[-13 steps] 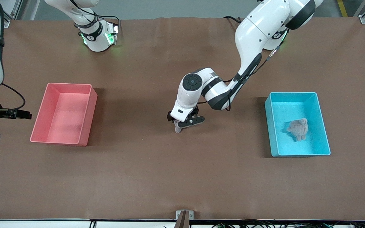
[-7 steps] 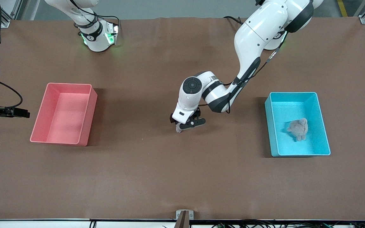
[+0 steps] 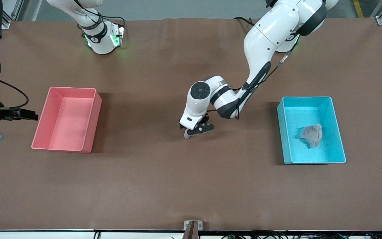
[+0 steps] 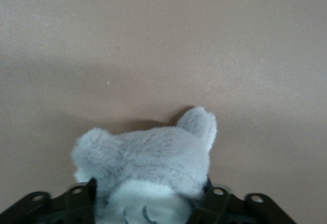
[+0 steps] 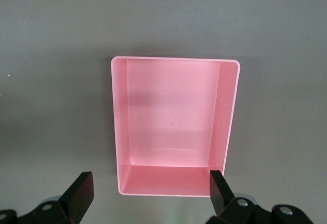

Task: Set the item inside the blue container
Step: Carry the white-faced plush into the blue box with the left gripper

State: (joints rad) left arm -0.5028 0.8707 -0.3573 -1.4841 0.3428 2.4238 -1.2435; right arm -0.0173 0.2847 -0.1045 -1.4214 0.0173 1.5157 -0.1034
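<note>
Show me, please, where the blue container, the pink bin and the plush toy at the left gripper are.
blue container (image 3: 337, 132): front view, side wall.
pink bin (image 5: 174, 124): right wrist view, floor.
plush toy (image 4: 153, 155): left wrist view, grey back.

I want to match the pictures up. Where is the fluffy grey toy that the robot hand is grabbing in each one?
Front view: the grey toy peeks out under the left gripper, mid-table between the two bins.
Left wrist view: the toy fills the lower middle, between the black fingers.
Right wrist view: not in it.
Shared landmark: the brown table.
</note>
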